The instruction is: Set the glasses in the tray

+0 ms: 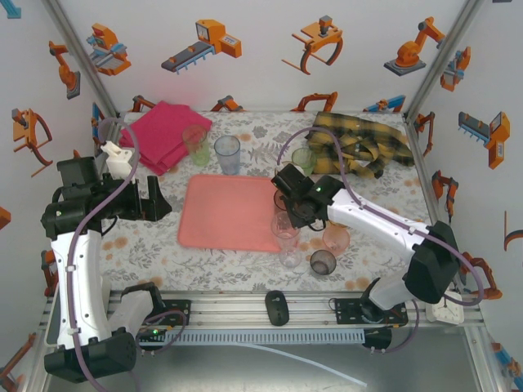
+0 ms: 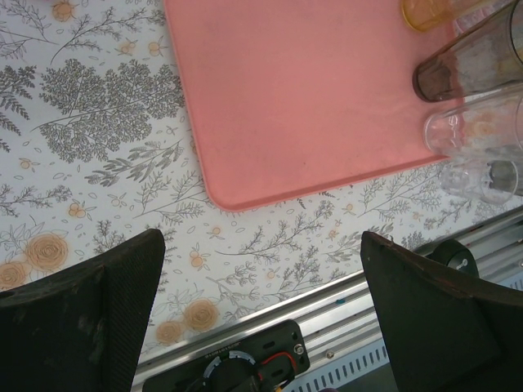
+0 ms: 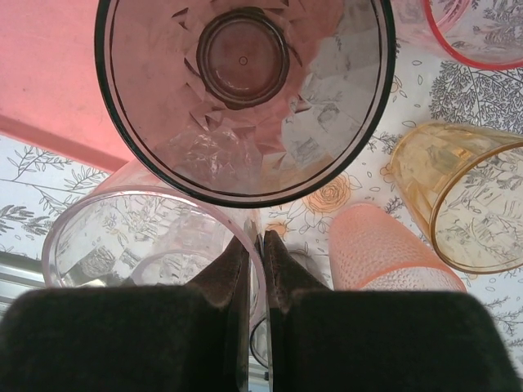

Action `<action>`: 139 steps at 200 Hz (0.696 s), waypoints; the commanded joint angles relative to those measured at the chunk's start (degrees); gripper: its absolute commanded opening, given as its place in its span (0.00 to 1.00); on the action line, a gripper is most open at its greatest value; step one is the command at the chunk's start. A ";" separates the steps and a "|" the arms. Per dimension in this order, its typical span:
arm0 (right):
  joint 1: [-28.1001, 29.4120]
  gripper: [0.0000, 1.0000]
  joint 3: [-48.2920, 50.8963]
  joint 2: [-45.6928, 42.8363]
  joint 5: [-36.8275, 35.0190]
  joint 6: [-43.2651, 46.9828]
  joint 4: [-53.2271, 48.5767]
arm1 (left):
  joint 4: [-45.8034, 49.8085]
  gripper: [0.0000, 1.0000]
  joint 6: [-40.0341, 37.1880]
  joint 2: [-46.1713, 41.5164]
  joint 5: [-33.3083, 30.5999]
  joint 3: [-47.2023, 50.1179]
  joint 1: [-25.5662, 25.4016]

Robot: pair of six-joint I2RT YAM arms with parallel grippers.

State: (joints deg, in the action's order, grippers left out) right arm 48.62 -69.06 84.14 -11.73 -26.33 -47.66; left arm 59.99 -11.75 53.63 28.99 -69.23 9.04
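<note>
Clear tumbler (image 3: 122,237) is being pinched at thin rim by right gripper (image 3: 255,257); left gripper (image 2: 261,318) is being held spread near smooth tray (image 2: 310,98)

left arm (image 1: 78,253): we see it raised at near left, wrist turned right
left gripper (image 2: 261,273): jaws wide apart
right arm (image 1: 384,224): reaches left to centre
right gripper (image 3: 255,253): we see it pinching the clear glass (image 3: 147,237) by its rim

The tray (image 1: 233,212) lies in the middle of the table (image 1: 155,245). Behind it stand two glasses (image 1: 228,155), with a folded cloth (image 1: 159,135) to their left. A cluster of glasses (image 1: 323,262) stands off the tray's right near corner, one glass (image 1: 287,237) perhaps overlapping its rim.
</note>
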 commanded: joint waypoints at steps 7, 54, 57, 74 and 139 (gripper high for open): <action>0.42 0.07 0.56 0.44 -1.35 -0.37 1.58 | 0.28 0.97 -1.27 -0.53 0.80 0.41 -0.07; 0.37 0.11 1.20 0.41 -1.08 -0.65 1.61 | 0.39 0.97 -1.19 -0.81 0.85 0.50 -0.05; 0.37 0.11 1.16 0.34 -1.06 -0.66 1.58 | 0.37 0.97 -1.21 -0.74 0.81 0.50 0.00; 0.40 0.14 1.03 0.08 -1.07 -0.60 1.23 | 0.32 0.97 -1.21 -0.70 0.80 0.41 -0.07; 0.42 0.31 0.15 -0.64 -1.57 -0.57 -0.20 | 0.44 0.97 -0.92 -0.77 0.89 0.15 -0.07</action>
State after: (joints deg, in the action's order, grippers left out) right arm 48.62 -68.60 84.16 -11.73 -26.39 -47.03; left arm 59.99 -11.75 53.63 29.02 -69.21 9.04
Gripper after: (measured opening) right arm 0.283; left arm 0.971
